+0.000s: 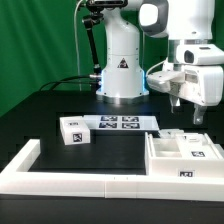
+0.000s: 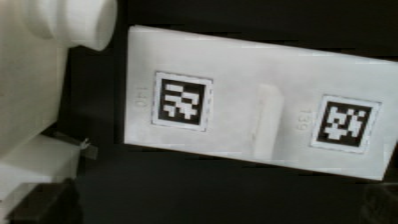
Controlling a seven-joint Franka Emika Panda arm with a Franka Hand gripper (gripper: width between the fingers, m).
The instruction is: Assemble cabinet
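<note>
The cabinet (image 1: pixel 186 152) is a large white box of panels with black-and-white tags, standing at the exterior view's right near the front. A small white tagged block (image 1: pixel 75 130) lies apart from it, toward the exterior view's left. My gripper (image 1: pixel 188 114) hangs above the back of the cabinet, touching nothing, with its two fingers apart and nothing between them. The wrist view shows a white panel (image 2: pixel 258 105) with two square tags and a low ridge between them. My fingertips are lost in the dark edge of that view.
The marker board (image 1: pixel 118 123) lies flat in front of the arm's white base (image 1: pixel 122 70). A long low white wall (image 1: pixel 70 178) runs along the front and turns back at the exterior view's left. A rounded white body (image 2: pixel 45 60) fills one side of the wrist view.
</note>
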